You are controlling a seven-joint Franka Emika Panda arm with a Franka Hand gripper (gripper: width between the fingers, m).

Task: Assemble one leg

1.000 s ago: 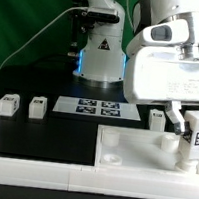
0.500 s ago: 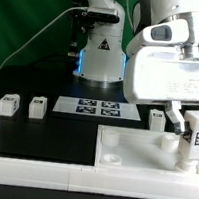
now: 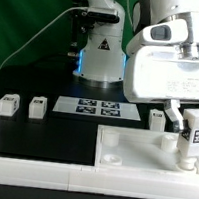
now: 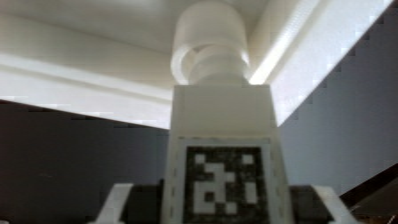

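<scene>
My gripper [image 3: 193,117] is shut on a leg [image 3: 192,138], a small white block with a black-and-white tag, at the exterior view's right. The leg stands upright with its foot on or just over the near right corner of the large flat white square part [image 3: 146,154]. In the wrist view the leg [image 4: 221,140] fills the middle, its tag facing the camera, with a finger [image 4: 132,202] on each side. Its round peg [image 4: 210,45] points at the white part. Three more legs [image 3: 7,104] [image 3: 37,104] [image 3: 157,118] stand on the black table.
The marker board [image 3: 96,109] lies at mid-table in front of the arm's base [image 3: 101,57]. A white rim [image 3: 31,146] runs along the table's front edge at the exterior view's left. A green curtain hangs behind.
The held leg has barely moved over the flat part's corner. The rest has not moved.
</scene>
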